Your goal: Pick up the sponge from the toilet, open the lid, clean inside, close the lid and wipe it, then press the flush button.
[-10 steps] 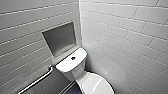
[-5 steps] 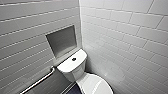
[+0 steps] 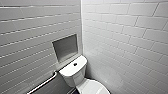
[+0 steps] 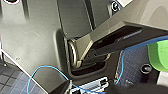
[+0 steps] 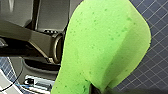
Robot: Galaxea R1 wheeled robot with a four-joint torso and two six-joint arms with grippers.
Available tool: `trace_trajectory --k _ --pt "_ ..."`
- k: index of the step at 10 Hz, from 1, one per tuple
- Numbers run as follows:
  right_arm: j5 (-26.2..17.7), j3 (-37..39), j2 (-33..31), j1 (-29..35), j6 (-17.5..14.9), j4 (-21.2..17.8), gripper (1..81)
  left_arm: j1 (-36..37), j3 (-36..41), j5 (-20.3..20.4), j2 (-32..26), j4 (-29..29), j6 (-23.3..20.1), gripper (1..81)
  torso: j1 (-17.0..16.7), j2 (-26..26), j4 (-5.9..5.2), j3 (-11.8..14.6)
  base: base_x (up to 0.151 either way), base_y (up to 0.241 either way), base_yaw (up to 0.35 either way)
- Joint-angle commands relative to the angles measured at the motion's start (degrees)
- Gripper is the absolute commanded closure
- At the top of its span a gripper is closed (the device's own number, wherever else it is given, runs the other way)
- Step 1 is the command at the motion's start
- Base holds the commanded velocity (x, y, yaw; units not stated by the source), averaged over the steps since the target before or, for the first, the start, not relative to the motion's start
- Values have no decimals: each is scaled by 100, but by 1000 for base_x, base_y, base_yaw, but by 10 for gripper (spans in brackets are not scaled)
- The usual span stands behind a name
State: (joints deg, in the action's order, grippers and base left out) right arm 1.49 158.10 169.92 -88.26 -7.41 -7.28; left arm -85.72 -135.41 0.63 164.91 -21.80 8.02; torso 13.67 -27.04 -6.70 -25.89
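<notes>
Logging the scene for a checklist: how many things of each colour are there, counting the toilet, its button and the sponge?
White: 1, toilet
Dark: 1, flush button
Green: 1, sponge
Total: 3

The toilet (image 3: 75, 75) stood in the corner where the two white-tiled walls met, its tank backed against the left wall below a recessed niche (image 3: 65, 47). The tank top (image 3: 71, 68) was a smooth, rounded white slab, and the flush button (image 3: 75, 64), small, dark and round, sat in the middle of it. In front of the tank the lid (image 3: 93, 88) lay down flat over the bowl, glossy and white, partly cut off at the frame's edge. The floor (image 5: 156, 62) was dark tile crossed by a fine pale grid of grout lines, seen in both wrist views.
</notes>
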Motion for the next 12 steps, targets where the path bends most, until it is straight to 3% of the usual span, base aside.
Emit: trace_trajectory --k 1,2,3,5,8,10,12 --pt "-413 -8 -17 49 20 -90 811 77 67 -336 -28 9 6 10 -358 555 0 336 0 0 0" --pt "-421 -8 -17 58 12 -90 811 77 67 -336 -28 17 6 10 -503 769 0 111 0 0 0" --pt "-421 -8 -9 67 20 -90 811 77 67 -336 -28 18 6 10 -271 400 0 138 0 0 0" --pt "-421 -8 35 58 3 -64 811 77 -9 -336 6 18 24 10 -367 542 0 182 0 0 0" --pt "-448 -313 -34 -4 -32 -2 811 77 -1203 -336 558 79 121 10 -383 546 0 190 0 0 0" --pt "-377 -1458 -615 -100 -32 -11 811 77 -1901 -336 930 79 129 10 -383 546 0 193 0 0 0" --pt "-106 -3054 -1518 -214 -23 -63 811 77 -1936 -318 939 79 129 10 -383 546 0 193 0 0 0"
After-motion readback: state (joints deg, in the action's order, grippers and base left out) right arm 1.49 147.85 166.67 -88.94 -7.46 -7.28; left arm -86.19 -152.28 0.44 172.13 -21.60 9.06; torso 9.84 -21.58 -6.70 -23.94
